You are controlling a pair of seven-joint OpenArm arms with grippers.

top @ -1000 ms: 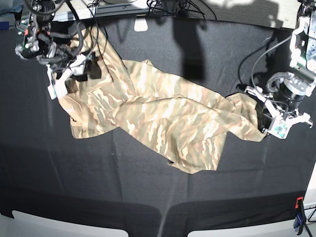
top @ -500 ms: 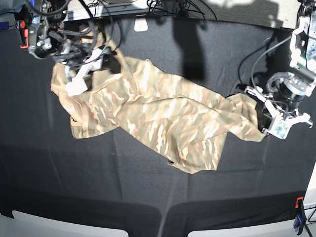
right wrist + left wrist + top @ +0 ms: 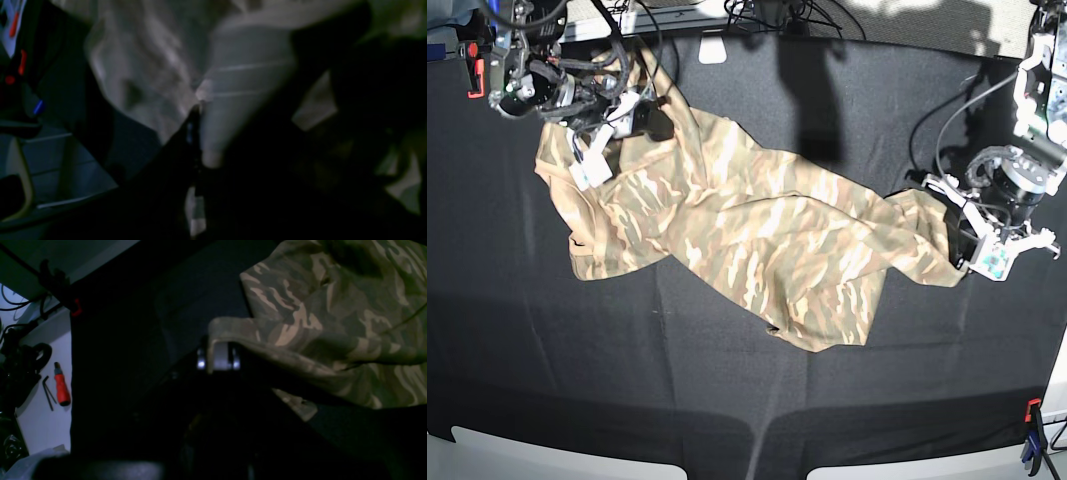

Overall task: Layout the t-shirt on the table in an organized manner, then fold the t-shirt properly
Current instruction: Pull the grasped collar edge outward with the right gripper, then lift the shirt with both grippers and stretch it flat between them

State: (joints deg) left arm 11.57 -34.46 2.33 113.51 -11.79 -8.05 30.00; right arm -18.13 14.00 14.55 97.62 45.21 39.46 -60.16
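Right claw [image 3: 595, 152] has just closed on the t-shirt [image 3: 757, 235], left claw [image 3: 972, 240] clamps its opposite end: spreading over the tabletop [image 3: 727, 390] can begin

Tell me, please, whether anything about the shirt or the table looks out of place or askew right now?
Yes: the t-shirt lies bunched and twisted diagonally across the table, not spread flat. One end is pinched in the left gripper, the other gathered at the right gripper, with deep folds between. No damage or spill shows.
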